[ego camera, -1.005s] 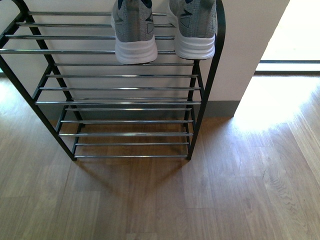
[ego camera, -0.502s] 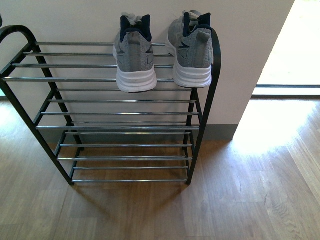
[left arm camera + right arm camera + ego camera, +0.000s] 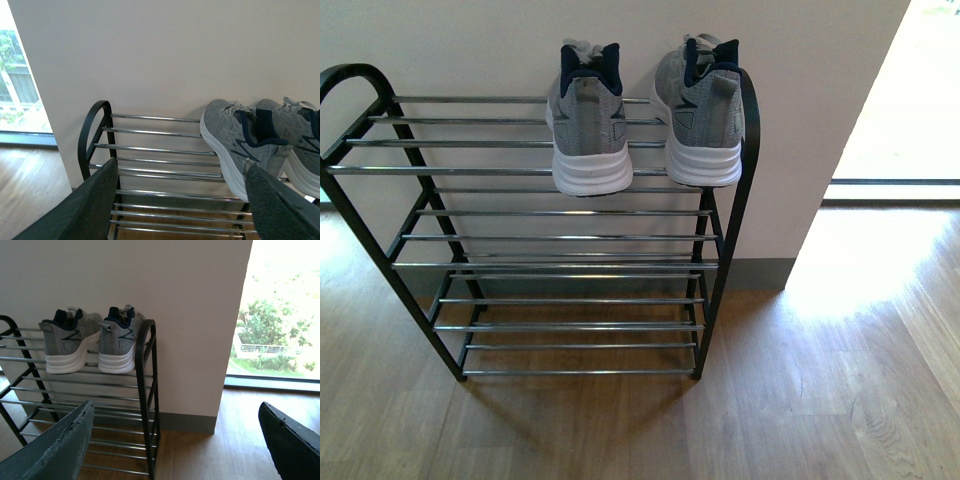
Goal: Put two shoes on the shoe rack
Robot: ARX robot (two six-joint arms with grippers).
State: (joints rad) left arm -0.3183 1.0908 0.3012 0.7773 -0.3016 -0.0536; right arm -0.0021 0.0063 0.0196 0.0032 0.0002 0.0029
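Resting heels-out at the right end of the top tier of the shoe rack (image 3: 752,130), both grey sneakers (image 3: 588,130) show whole in the front view; earlier their collars were cropped. The view has tilted up, so placement appears complete. Left fingers (image 3: 85,210) and right fingers (image 3: 55,450) are spread, empty, well apart from the sneakers

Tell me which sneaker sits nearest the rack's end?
The right-hand sneaker in the front view, beside the rack's arch; the other sneaker stands nearer mid-shelf.
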